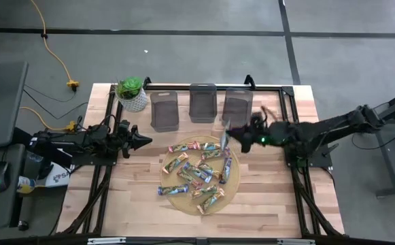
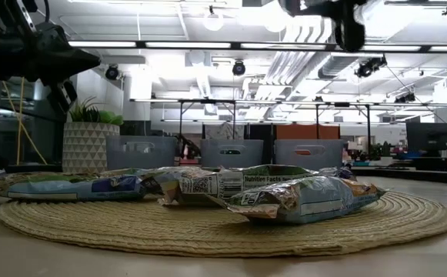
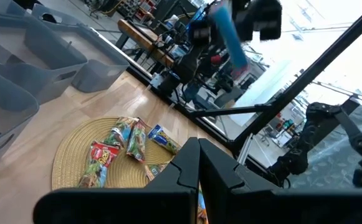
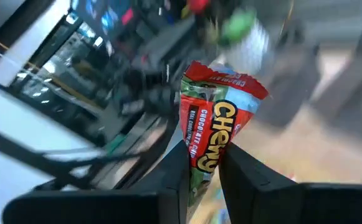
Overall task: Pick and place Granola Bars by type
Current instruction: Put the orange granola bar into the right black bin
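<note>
Several granola bars [image 1: 198,171] in shiny multicoloured wrappers lie flat on a round woven mat [image 1: 232,189]; they also show in the low view [image 2: 300,198] and the left wrist view [image 3: 131,140]. My right gripper [image 1: 234,136] reaches in from the table's right, above the gap between the mat and the right bin. It is shut on a red and blue Chewy bar [image 4: 217,118]. My left gripper [image 1: 143,141] hovers left of the mat, pointing right, its fingers [image 3: 198,149] shut on nothing. My right gripper pinches the Chewy bar by one end [image 4: 200,163] between its two fingers [image 4: 246,174], coming roughly level from the table's right. The rest of the bar sticks out past the fingertips. It is lifted clear of the table and mat [image 1: 224,129].
Three clear grey bins [image 1: 164,109] [image 1: 203,102] [image 1: 237,105] stand in a row at the far side behind the mat. A potted plant [image 1: 132,94] stands at the far left. Bare wood lies at the near edge and to the mat's left and right.
</note>
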Tool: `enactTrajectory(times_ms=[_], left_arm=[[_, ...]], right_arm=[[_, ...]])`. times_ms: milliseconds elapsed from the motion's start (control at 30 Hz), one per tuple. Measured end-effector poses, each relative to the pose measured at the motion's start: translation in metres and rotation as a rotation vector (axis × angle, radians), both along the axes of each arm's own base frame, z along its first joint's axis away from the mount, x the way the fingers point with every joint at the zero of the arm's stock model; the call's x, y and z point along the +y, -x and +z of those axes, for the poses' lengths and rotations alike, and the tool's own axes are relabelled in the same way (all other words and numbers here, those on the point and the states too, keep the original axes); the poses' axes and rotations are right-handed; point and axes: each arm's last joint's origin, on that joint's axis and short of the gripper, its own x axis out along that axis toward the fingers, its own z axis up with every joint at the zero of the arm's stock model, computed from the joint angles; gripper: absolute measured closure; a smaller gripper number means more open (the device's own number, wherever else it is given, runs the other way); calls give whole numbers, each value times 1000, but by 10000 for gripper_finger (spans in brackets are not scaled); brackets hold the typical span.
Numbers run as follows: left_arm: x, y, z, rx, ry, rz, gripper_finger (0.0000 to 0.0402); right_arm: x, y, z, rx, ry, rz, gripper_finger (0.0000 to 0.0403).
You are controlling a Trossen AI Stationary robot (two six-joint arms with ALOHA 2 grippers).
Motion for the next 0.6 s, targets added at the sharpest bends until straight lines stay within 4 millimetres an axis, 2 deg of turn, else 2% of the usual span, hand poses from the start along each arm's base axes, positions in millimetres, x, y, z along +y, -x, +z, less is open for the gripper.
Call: enactTrajectory(times_ms=[133,333,467,600], left_arm=[[0,0,0,0,0,0,401],[0,0,0,0,0,-1,401],[0,0,0,0,0,-1,401],[0,0,0,1,0,-1,401]], right_arm=[[-20,-1,37,70,228,-90,340],[-54,-1,70,426,427,-172,340],[-78,-5,77,674,488,-187,340],[-105,-17,67,898,550,-163,340]])
